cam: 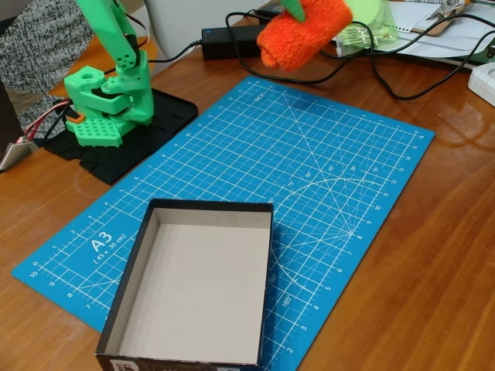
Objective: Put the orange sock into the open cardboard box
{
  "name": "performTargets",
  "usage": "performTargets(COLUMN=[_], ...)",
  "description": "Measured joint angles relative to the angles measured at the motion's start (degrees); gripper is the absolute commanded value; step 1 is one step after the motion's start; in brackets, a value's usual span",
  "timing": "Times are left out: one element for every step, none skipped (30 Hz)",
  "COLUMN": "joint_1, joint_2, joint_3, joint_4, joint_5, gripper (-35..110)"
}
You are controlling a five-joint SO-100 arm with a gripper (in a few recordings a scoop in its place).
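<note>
Orange sock (pixel 303 35): bright orange, fuzzy terry loops, bunched into a soft lumpy roll, lower left end rounded and folded over; hangs in the air at the top of the fixed view, above the far edge of the blue mat and in front of the cables, well apart from the box.
Gripper (pixel 292 8): green tip just visible at the top edge, touching the sock's upper end; sock hangs from it, so it looks pinched there, but the fingers are cut off by the frame and how they close can't be told for sure.
Open cardboard box (pixel 131 260): shallow rectangular tray, dark outer walls and rim, plain pale grey-beige inside; nothing in it; sits on the near left part of the mat, its near end cropped by the bottom edge.
Cutting mat (pixel 325 170): blue, white grid lines, "A3" printed near the left corner, lying at an angle on the wooden table (pixel 433 294).
Arm base (pixel 108 97): green, on a black plate at the mat's far left corner.
Background: black power brick (pixel 228 39) and black cables behind the sock; papers at top right.
</note>
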Motion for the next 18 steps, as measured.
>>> performTargets(joint_1=[1.9, 4.6, 6.7, 8.7, 10.8, 12.7, 15.3, 18.0, 21.0, 23.4, 25.5, 26.9, 28.8, 30.8, 33.3, 34.6, 35.8, 36.0], joint_2=[1.1, 1.8, 2.5, 3.2, 3.7, 4.1, 4.6, 4.8, 5.4, 5.7, 6.0, 6.2, 6.2, 6.2, 6.2, 6.2, 6.2, 6.1], joint_3=[0.0, 0.0, 0.2, 0.2, 0.2, 0.1, 0.2, 0.2, 0.2, 0.2, 0.2, 0.2, 0.2, 0.2, 0.2, 0.2, 0.2, 0.2], joint_4=[-1.0, -1.9, -2.7, -3.2, -4.0, -4.3, -4.4, -4.6, -4.6, -4.6, -4.7, -4.7, -4.7, -4.7, -4.7, -4.7, -4.7, -5.3], joint_5=[-0.4, -0.4, -0.5, -0.3, -0.2, 0.3, 1.1, 1.9, 2.8, 3.9, 4.7, 6.6, 8.6, 10.5, 12.7, 15.3, 17.8, 20.0], gripper=[0, 0, 0, 0, 0, 0, 0, 0, 0, 0, 0, 0, 0, 0, 0, 0, 0, 0])
